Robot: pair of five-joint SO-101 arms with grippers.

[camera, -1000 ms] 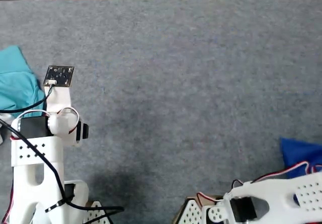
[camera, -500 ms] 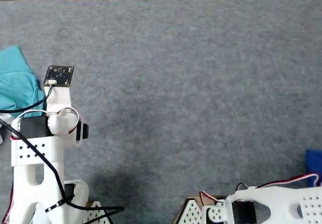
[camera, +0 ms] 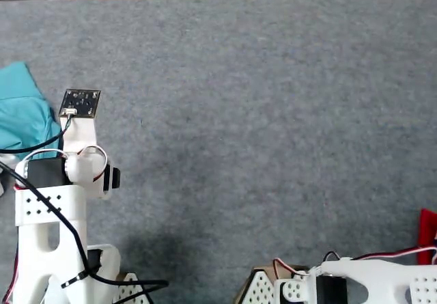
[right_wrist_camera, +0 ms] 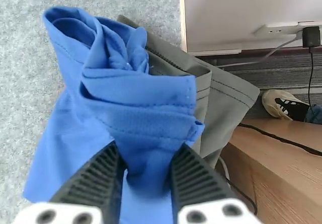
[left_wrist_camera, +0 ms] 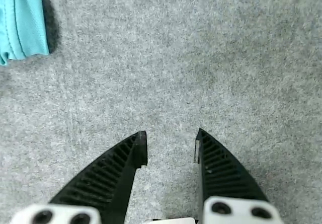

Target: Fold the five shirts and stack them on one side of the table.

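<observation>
Broadly, the grey felt worktop [camera: 259, 99] spreads across the high view. The left arm [camera: 51, 208] stands in the lower left of the frame and the right arm [camera: 372, 287] lies along the bottom edge at lower right. A teal shirt [camera: 20, 116] sits rumpled at the left edge, just beside the left arm's wrist. In the left wrist view its hem [left_wrist_camera: 22, 22] lies apart from the left arm's jaws, which stand parted over bare felt with nothing between them. The right arm's jaws are clamped on a bunched fold of a blue shirt [right_wrist_camera: 126, 108], whose cloth hangs gathered in creases. A grey-green shirt [right_wrist_camera: 221, 93] lies against the blue one, touching it along one side. Smallest, a sliver of red cloth [camera: 429, 227] shows at the right edge of the high view, just above the right arm.
</observation>
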